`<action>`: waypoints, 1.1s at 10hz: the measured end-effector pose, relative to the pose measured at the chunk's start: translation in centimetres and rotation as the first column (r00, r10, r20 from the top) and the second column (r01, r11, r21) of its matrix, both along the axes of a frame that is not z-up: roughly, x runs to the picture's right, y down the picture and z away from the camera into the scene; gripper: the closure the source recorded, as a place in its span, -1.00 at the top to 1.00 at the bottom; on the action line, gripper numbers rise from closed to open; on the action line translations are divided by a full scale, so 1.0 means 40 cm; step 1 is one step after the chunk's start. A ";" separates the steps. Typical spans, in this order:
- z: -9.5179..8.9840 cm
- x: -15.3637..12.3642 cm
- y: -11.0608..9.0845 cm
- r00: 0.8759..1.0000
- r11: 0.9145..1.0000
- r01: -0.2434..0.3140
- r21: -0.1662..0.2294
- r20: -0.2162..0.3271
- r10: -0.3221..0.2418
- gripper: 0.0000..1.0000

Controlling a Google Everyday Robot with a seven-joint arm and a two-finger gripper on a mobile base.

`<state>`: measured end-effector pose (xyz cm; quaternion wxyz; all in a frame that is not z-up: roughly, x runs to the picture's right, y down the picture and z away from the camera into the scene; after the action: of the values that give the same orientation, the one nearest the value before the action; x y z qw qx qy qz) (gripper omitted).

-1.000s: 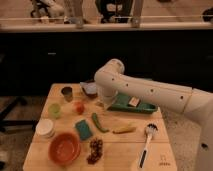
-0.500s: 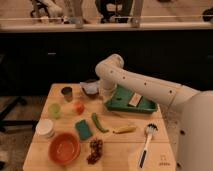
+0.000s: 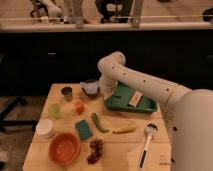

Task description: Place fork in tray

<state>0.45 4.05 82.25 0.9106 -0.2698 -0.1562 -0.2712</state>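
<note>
The green tray (image 3: 145, 106) sits at the table's back right. A short pale slim thing (image 3: 134, 99) lies inside it; I cannot tell whether this is the fork, and no other fork shows. My white arm reaches in from the right, bends at the elbow and points down. Its gripper (image 3: 106, 94) is well above the table at the tray's left end, next to a small bluish bowl (image 3: 90, 87), and is mostly hidden by the wrist.
A white-headed dish brush (image 3: 146, 139) lies at the front right. An orange bowl (image 3: 64, 148), grapes (image 3: 95, 150), a green sponge (image 3: 83, 129), a long green vegetable (image 3: 98, 122) and a banana (image 3: 125, 129) lie in front. Cups (image 3: 55, 110) stand at the left.
The forearm has shifted a little and still lies over the tray's back. The wrist end stays at the tray's left end.
</note>
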 end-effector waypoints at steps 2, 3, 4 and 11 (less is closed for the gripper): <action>0.000 0.000 0.000 1.000 1.000 0.000 0.000 0.000 0.000 -1.00; 0.000 -0.001 0.000 1.000 1.000 0.000 0.000 0.001 0.000 -1.00; 0.000 -0.001 0.000 1.000 1.000 0.000 0.001 0.000 0.000 -1.00; 0.029 0.024 -0.063 0.998 0.999 -0.020 0.033 -0.061 0.022 -1.00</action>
<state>1.41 1.54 83.39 0.9221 -0.2616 -0.1269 -0.2555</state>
